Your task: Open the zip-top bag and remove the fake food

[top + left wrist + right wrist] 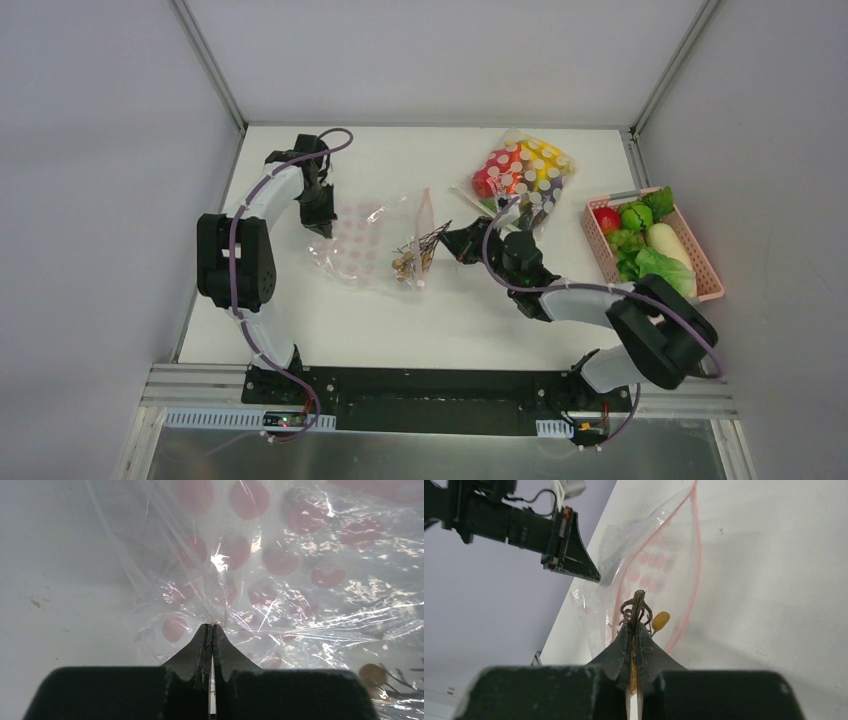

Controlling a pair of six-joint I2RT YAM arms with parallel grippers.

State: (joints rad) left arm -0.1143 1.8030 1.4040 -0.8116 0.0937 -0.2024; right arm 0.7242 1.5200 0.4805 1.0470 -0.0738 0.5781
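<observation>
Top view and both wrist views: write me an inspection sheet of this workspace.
Surface: white table, faint scuffs near the bag.
Job's things: bag with its mouth open, facing the right gripper; brown twig bunch with tan balls at the mouth; food in the pink basket.
Clutter: white-dotted bag of coloured items at the far side.
Grippers: left gripper shut on the bag's film; right gripper shut on the twig bunch.
Cables: purple cable along each arm; no snag seen.
Surroundings: white walls, metal frame post.
</observation>
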